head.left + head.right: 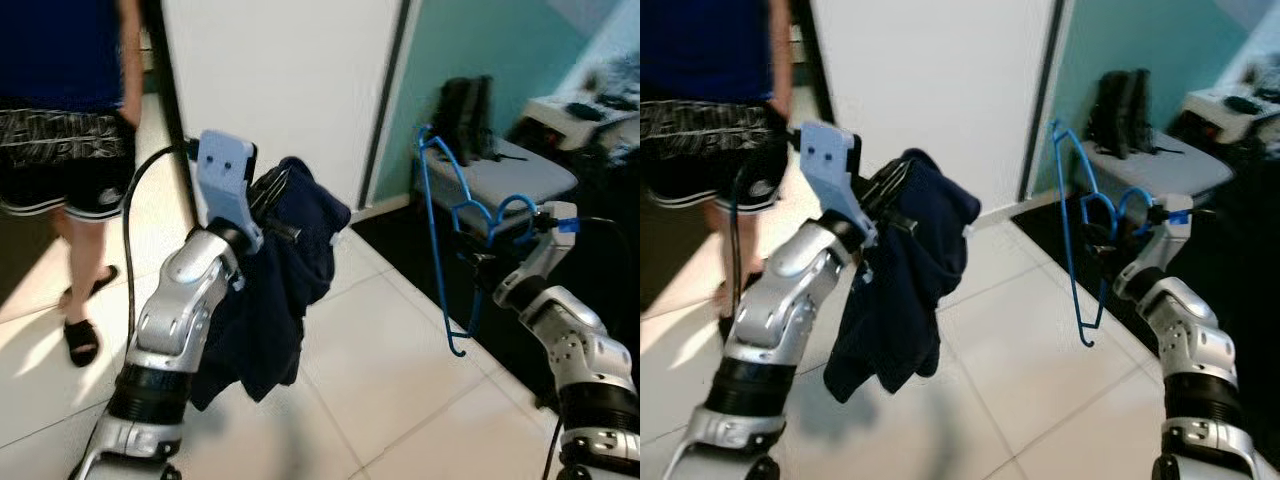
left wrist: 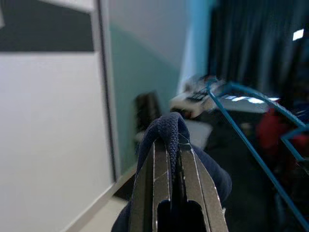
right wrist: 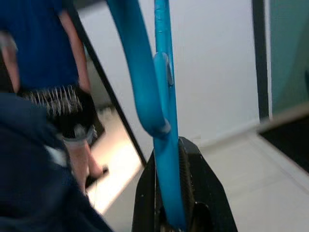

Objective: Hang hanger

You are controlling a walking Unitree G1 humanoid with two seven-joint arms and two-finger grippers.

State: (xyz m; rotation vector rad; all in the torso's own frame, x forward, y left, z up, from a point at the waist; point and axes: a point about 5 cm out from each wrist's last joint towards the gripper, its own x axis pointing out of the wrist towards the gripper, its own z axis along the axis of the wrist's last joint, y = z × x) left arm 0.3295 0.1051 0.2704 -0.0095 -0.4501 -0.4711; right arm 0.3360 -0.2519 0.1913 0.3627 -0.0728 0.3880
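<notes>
Right gripper [image 1: 487, 262] pinches the blue hanger [image 1: 447, 230] at right, held off the tiled floor [image 1: 370, 330], its long axis near vertical, hook end [image 1: 457, 347] pointing right. Left gripper [image 2: 170, 166] clamps a navy garment [image 1: 285, 285], draped down beside a person [image 1: 70, 110] at far left.

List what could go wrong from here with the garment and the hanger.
1. The left gripper pinches only a thin fold of the dark blue garment; most of it hangs free, so it might slip out.
2. The right gripper clamps just one thin bar of the blue hanger, which could twist or swing.
3. A person stands close beside the left arm and could be bumped.
</notes>
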